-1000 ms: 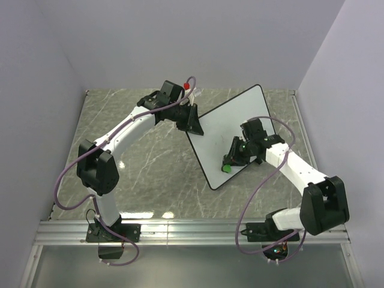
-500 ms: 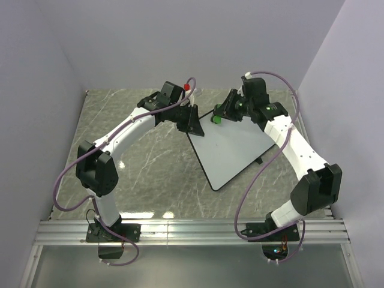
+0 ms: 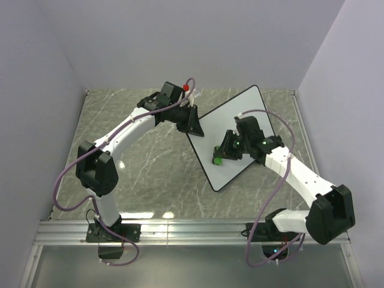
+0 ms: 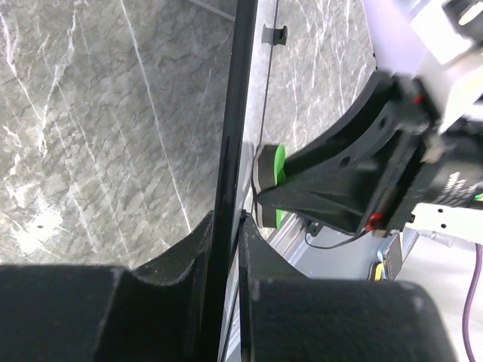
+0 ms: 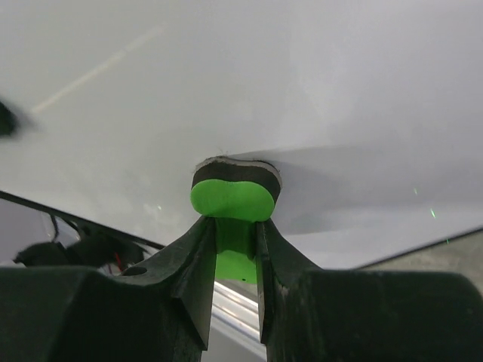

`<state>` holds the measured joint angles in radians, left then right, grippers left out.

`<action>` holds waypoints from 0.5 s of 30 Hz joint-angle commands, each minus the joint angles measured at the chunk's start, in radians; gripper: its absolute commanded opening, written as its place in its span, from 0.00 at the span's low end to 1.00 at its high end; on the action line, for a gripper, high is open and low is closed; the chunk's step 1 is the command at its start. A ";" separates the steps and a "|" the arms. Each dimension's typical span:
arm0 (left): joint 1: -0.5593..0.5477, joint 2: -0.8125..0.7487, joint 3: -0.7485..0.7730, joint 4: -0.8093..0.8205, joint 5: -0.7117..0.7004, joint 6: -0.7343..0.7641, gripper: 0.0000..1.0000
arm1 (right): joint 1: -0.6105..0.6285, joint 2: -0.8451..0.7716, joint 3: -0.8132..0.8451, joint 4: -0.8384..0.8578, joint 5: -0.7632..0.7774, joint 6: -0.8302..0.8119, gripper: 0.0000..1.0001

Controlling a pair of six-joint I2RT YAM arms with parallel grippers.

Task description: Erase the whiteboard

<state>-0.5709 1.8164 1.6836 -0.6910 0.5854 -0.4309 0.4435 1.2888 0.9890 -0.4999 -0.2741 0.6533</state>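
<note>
The whiteboard (image 3: 237,111) lies at a slant at the middle right of the table and looks plain white. My left gripper (image 3: 193,123) is shut on its left rim. In the left wrist view the black rim (image 4: 232,136) runs edge-on between the fingers of that gripper (image 4: 226,226). My right gripper (image 3: 221,155) is shut on a green bow-shaped eraser (image 3: 217,160) and presses its dark pad on the board's near left part. In the right wrist view the eraser (image 5: 232,197) sits between the fingers of that gripper (image 5: 236,234), flat against the white surface (image 5: 264,75). The eraser also shows in the left wrist view (image 4: 278,166).
The table top (image 3: 138,162) is grey marble. A metal rail (image 3: 192,231) runs along the near edge, with walls on the left, back and right. A small black foot (image 4: 275,34) sticks out under the board.
My right gripper swept the eraser from the board's near part up to its far left corner, then back down to the near left part. The left arm has held still.
</note>
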 commanded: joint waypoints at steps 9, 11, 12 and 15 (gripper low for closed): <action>-0.046 0.047 -0.004 -0.099 -0.177 0.084 0.00 | 0.011 -0.080 -0.059 -0.074 0.084 -0.030 0.00; -0.046 0.046 -0.004 -0.100 -0.186 0.086 0.00 | 0.005 -0.086 -0.038 -0.107 0.134 -0.038 0.00; -0.047 0.046 -0.001 -0.105 -0.187 0.086 0.00 | -0.006 -0.103 -0.032 -0.117 0.180 -0.040 0.00; -0.047 0.041 0.011 -0.101 -0.194 0.081 0.00 | -0.093 -0.141 -0.007 -0.111 0.190 -0.038 0.00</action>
<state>-0.5777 1.8164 1.6943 -0.6983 0.5777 -0.4301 0.4152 1.2106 0.9180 -0.6018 -0.1577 0.6296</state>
